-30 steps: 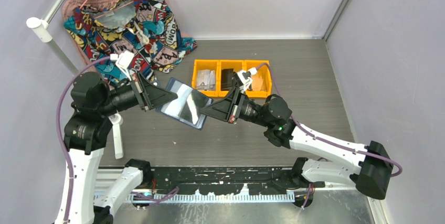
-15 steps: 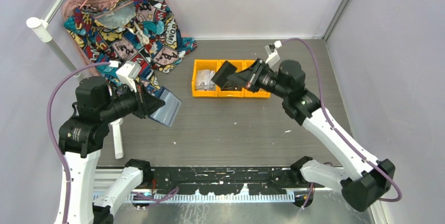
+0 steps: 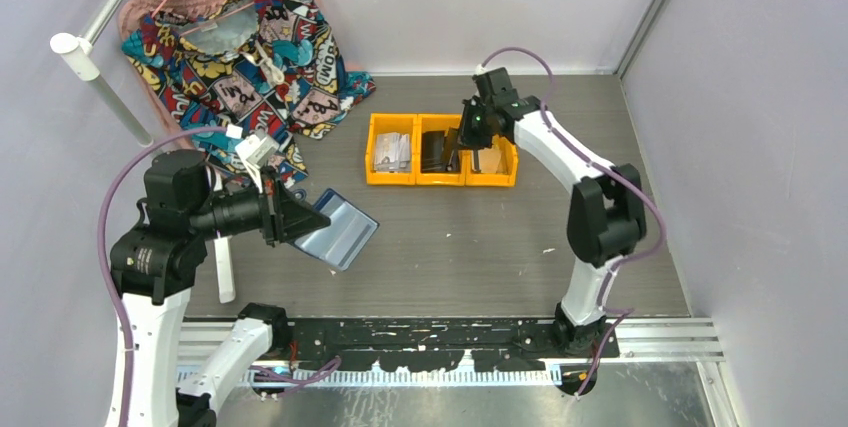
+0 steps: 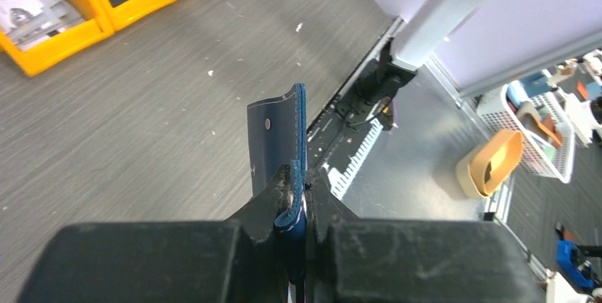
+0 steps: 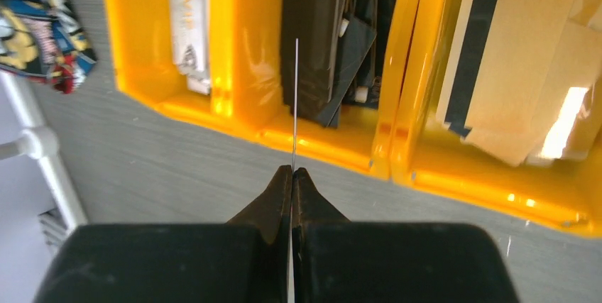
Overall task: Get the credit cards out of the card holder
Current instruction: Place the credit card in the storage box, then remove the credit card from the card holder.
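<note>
Hanging open above the table, the navy card holder [image 3: 345, 234] shows its paler blue inside, pinched at one edge by the left gripper [image 4: 298, 193]. Farther off, the right gripper [image 5: 292, 172] clamps a thin card [image 5: 295, 104], seen edge-on, over the yellow bins [image 5: 234, 69].

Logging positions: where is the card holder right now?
In the top view, the navy card holder is on the left side, clamped in the left gripper, nearer the arm bases than the yellow bins.
</note>
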